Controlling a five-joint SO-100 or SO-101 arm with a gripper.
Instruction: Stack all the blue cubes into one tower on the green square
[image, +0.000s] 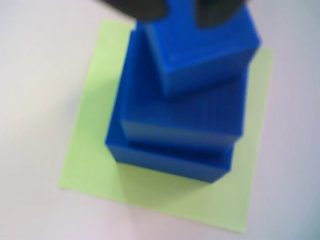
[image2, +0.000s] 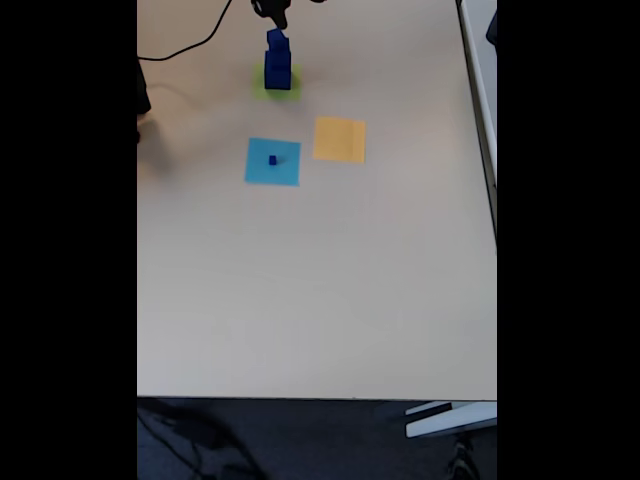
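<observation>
1. Pale beige tabletop (image2: 320, 290), plain and matte. A stepped tower of dark-blue solid cubes (image: 175, 120) stands at the far side on the thin lime-green paper square (image: 95, 165).
2. Wrist view: three cubes stacked. The top, third dark-blue cube (image: 205, 55) sits rotated and shifted right against the middle cube under it.
3. Black two-finger gripper (image: 180, 12) sits at the top cube's upper face, both dark fingers shut together. It is not clamping the cube.
4. Tiny dark-blue cube (image2: 272, 159) is not yet stacked; it lies on the flat light-blue square patch (image2: 285, 175), nearer than the tower. Orange-yellow square patch (image2: 340, 139) sits to its right.
5. Risks:
   - Skewed top cube leaves a small, crooked landing face for the tiny one.
   - A finger dragging on retreat could twist or topple the stack.
   - Tiny cube looks easy to pinch off-centre and drop.
6. Hard to read: fingertips cut off at the frame edge; the fixed view shows the tower too small to judge alignment.
</observation>
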